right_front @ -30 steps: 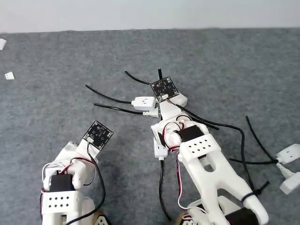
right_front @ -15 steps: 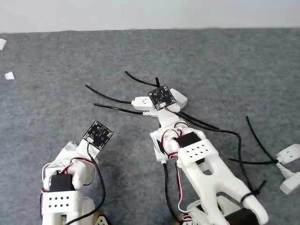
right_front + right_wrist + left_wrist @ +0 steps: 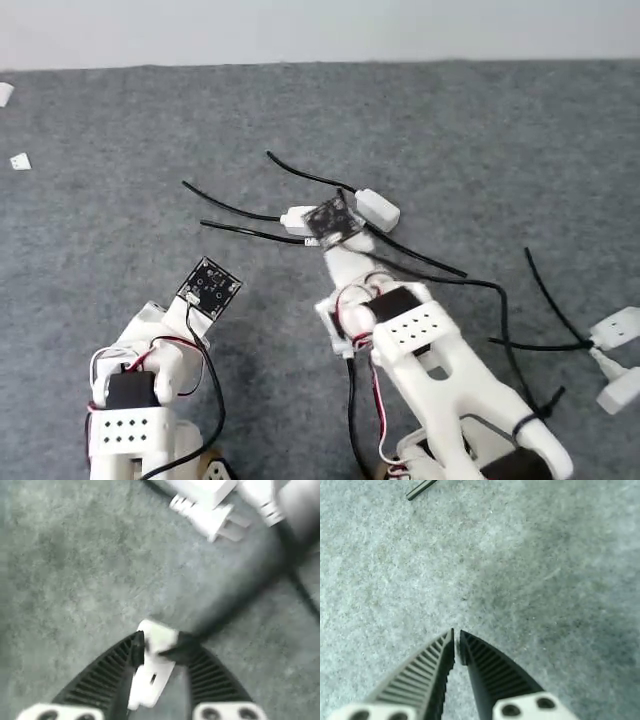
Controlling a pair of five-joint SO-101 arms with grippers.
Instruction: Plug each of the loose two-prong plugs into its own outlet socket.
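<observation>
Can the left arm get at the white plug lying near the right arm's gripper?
Probably yes: only carpet and a thin black cable lie between the left gripper and the white plug, though the right gripper crowds it.

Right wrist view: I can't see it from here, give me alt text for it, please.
The right gripper is shut on a white connector whose black cable trails away, over grey carpet. Beyond it lies a loose white two-prong plug, prongs bare.
</observation>
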